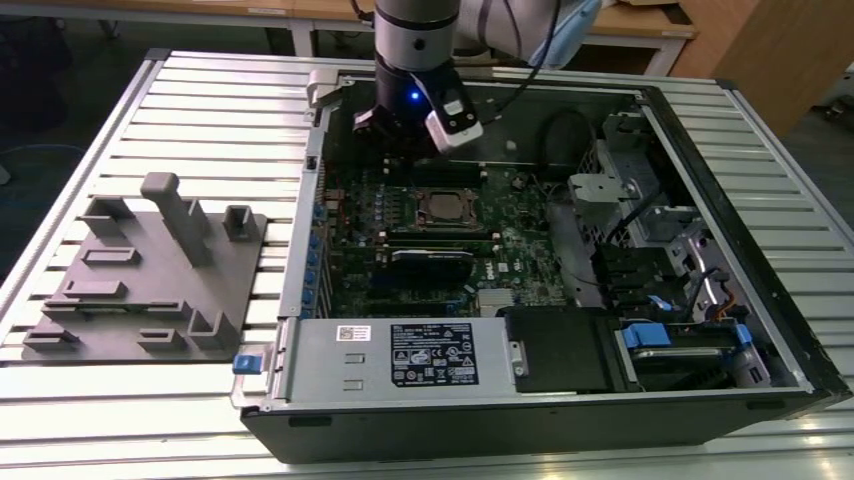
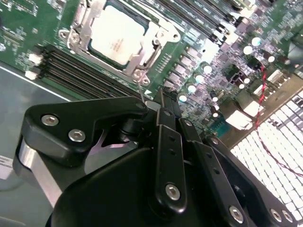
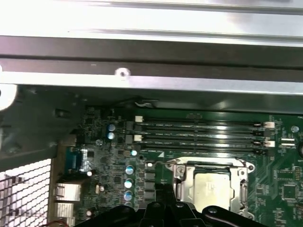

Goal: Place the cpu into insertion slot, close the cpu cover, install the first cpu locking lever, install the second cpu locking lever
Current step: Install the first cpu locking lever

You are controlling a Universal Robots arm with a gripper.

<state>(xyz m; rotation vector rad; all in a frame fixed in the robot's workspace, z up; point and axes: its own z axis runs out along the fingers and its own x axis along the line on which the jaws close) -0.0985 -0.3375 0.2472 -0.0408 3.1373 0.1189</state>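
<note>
Over the green circuit board's (image 1: 514,225) edge at the exterior view's top, the gripper (image 2: 165,101) hangs clenched on nothing. Just ahead of its tips, toward the board's middle, the cpu (image 2: 118,34) lies seated under the cpu cover (image 2: 80,26).

Second wrist view: glare whitens cpu (image 2: 118,35) ahead of gripper (image 2: 163,99); vent grille (image 2: 277,142) beside gripper is blown out.
First wrist view: case rim (image 3: 151,19) beyond gripper is overexposed, with dark shadow beneath.
Exterior view: even overhead light, soft sheen on table slats (image 1: 200,100), and a blue lamp (image 1: 416,97) glows above gripper.

Matt silvery metal on the cpu (image 2: 118,35); shiny bare metal cpu cover (image 2: 78,40); glossy green circuit board (image 2: 23,23).
</note>
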